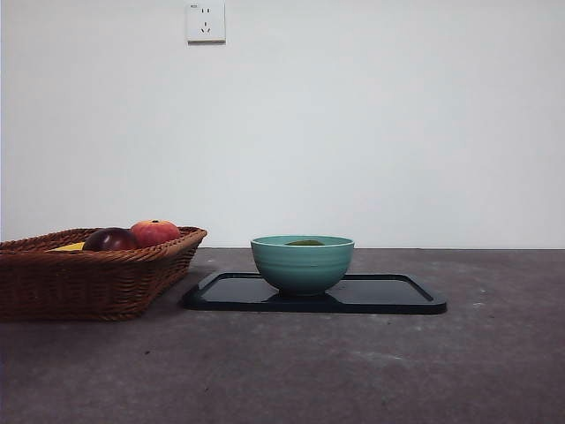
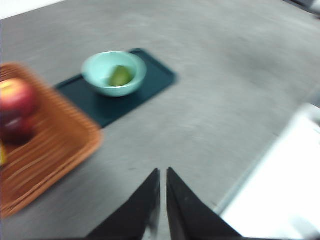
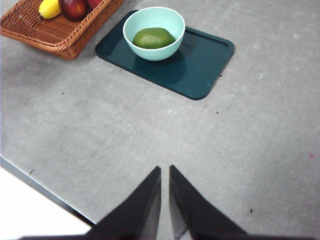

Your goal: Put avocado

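Note:
The olive-green avocado (image 3: 153,37) lies inside the teal bowl (image 3: 154,33), which stands on the dark tray (image 3: 200,65). In the front view only the avocado's top (image 1: 305,242) shows over the bowl's rim (image 1: 302,263). In the blurred left wrist view the avocado (image 2: 120,76) sits in the bowl (image 2: 114,73). My left gripper (image 2: 163,172) is shut and empty, high above the bare table, far from the bowl. My right gripper (image 3: 165,170) is shut and empty, also well back from the tray. Neither arm shows in the front view.
A wicker basket (image 1: 88,274) stands left of the tray (image 1: 380,296) and holds a dark maroon fruit (image 1: 110,239), a red-orange apple (image 1: 154,232) and a yellow fruit (image 3: 49,8). The table's edge (image 3: 35,182) lies near my right gripper.

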You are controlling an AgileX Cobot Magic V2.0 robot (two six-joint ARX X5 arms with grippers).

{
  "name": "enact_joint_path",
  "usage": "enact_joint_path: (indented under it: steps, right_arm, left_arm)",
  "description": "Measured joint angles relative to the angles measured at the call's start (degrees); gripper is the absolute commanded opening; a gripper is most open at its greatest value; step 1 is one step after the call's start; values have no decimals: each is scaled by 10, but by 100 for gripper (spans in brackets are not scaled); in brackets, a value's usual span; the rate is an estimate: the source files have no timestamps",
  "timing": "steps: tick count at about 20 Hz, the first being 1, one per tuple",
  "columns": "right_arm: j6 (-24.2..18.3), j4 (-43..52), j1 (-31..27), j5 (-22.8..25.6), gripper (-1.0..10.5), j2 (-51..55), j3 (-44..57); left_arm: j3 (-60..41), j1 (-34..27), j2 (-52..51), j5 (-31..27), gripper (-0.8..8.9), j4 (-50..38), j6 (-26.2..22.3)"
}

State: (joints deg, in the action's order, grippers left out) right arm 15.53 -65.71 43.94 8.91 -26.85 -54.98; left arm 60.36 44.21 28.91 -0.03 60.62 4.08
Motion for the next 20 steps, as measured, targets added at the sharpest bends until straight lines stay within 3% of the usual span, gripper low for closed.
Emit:
enact_joint_path:
  steps: [4, 9, 15, 20]
  right_arm:
    - [0, 0, 0, 0, 23, 0, 0]
    - [0, 0, 0, 0, 23, 0, 0]
    - [0, 0, 0, 1, 23, 0, 0]
    - [0, 0, 0, 1, 23, 0, 0]
  left_arm:
    - [-12, -174, -10, 1, 19, -17, -17]
    - [-168, -329, -73, 1, 19, -230, -64]
    - [-443, -383, -132, 1, 19, -503, -48]
    - [-555, -397, -219, 1, 19, -549, -35]
